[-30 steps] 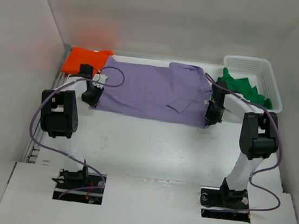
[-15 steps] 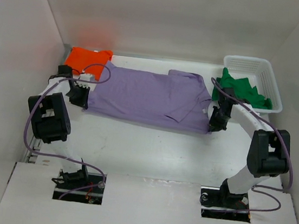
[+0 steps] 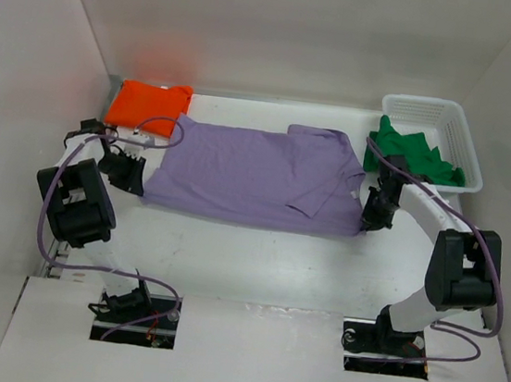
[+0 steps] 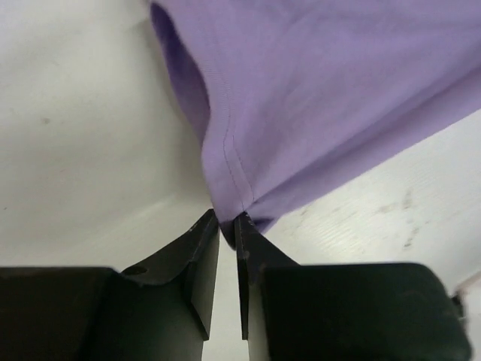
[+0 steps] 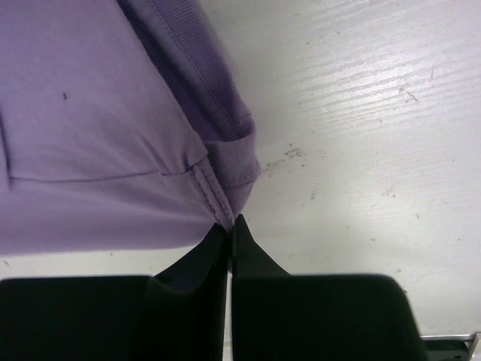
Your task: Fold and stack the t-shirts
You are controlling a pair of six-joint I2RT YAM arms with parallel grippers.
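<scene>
- Mostly we see the lavender shirt (image 3: 248, 173) spread flat left of the basket (image 3: 422, 101), one sleeve folded inward.
- Its near corners sit clamped in the left gripper (image 4: 228, 222) and right gripper (image 5: 229, 224), the pinched cloth hidden.
- Crumpled, the green shirt (image 3: 409, 152) spills from the basket; the orange shirt (image 3: 150, 103) lies folded farthest left of it.

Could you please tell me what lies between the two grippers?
The lavender t-shirt, spread flat, spans from the left gripper to the right gripper, as the top view shows.
</scene>
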